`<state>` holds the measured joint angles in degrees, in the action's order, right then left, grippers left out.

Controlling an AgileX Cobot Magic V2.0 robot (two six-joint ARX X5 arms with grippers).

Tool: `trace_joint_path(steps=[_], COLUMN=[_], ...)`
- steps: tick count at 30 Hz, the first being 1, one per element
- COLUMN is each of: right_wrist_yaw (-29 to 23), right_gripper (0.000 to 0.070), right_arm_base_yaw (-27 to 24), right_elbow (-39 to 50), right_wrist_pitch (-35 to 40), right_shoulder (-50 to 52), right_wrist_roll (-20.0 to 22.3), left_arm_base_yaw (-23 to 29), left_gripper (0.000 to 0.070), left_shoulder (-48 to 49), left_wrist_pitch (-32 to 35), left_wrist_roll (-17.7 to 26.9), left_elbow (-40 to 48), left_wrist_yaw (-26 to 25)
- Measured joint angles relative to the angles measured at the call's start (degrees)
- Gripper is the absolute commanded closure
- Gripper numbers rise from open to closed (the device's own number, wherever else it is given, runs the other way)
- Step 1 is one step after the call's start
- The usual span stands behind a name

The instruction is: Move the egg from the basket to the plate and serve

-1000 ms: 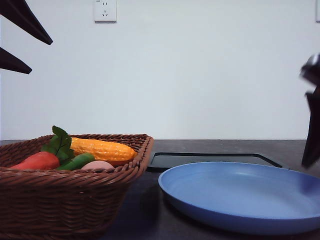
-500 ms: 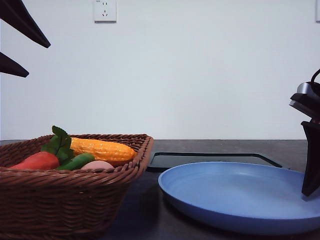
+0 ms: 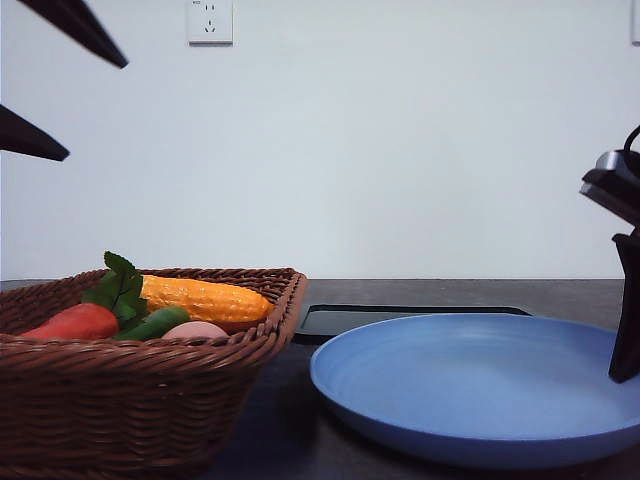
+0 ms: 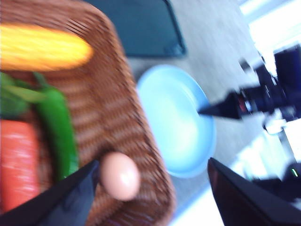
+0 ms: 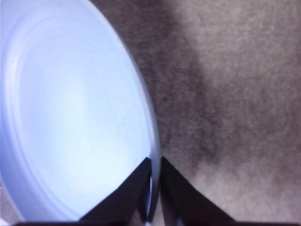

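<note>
- Dark table, white wall with a socket behind; basket (image 3: 140, 370) on the robot's left, blue plate (image 3: 480, 385) on its right, black tray (image 3: 345, 320) behind the plate
- Left gripper (image 4: 153, 197): jaws spread wide, nothing between them, hanging above the basket; in the front view its two dark fingers (image 3: 80, 25) sit high over the basket's left end
- Egg (image 4: 120, 175) lies just beside one left finger in the left wrist view, on the basket floor close to the wall nearest the plate; not touched
- Egg's long axis: can't tell, left wrist view is blurred
- In the front view the egg (image 3: 195, 329) pokes just above the near rim, next to the green pepper (image 3: 155, 322), with corn (image 3: 205, 298) behind and carrot (image 3: 75, 322) to the left
- Key relation: egg is below the left gripper and slightly off to one finger's side, so my read is a small lateral correction before descent; pepper right next to it could get clipped
- Left arm is clearly the nearer one for the pick
- Right gripper (image 5: 151, 176): fingers pinched onto the plate's rim at its right edge
- Plate looks bare, rim tilted a bit; egg not transferred yet
</note>
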<state>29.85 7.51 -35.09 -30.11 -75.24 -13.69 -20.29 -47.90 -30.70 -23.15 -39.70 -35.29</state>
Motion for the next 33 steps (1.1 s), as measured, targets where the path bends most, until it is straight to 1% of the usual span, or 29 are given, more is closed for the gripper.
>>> trace_joint_path(steps=[3, 9, 15, 18, 21, 27, 33], right_wrist_yaw=[-0.1, -0.1, -0.1, -0.1, -0.1, -0.1, -0.1], right_gripper=[0.0700, 0.0700, 0.0700, 0.0700, 0.0700, 0.0700, 0.0700], right_arm_base_yaw=[0.0, 0.0, 0.0, 0.0, 0.0, 0.0, 0.0], right_elbow=[0.0, 0.0, 0.0, 0.0, 0.0, 0.0, 0.0], right_wrist_pitch=[-0.5, -0.5, -0.5, -0.5, -0.5, -0.5, -0.5], right_shoulder=[1.2, 2.3, 2.3, 2.3, 2.3, 2.3, 2.3], right_wrist_roll=[0.0, 0.0, 0.0, 0.0, 0.0, 0.0, 0.0], left_arm_base_yaw=[-4.8, -15.3, -22.3, -23.8, -24.2, -24.2, -24.2], left_gripper=[0.0213, 0.0213, 0.0213, 0.0213, 0.0214, 0.0225, 0.0225], left_shoulder=[-0.8, -6.3, -15.3, -19.9, -24.1, -30.3, -34.0], left_wrist_pitch=[0.0, 0.0, 0.0, -0.2, -0.4, 0.1, 0.6], left_wrist_roll=[-1.8, -4.5, -5.6, -5.6, -5.6, -5.8, -6.0], left_elbow=[0.0, -0.1, -2.0, -3.7, -5.7, -6.5, -6.5], left_wrist_yaw=[3.7, 15.4, 22.4, 25.7, 27.6, 27.9, 27.9])
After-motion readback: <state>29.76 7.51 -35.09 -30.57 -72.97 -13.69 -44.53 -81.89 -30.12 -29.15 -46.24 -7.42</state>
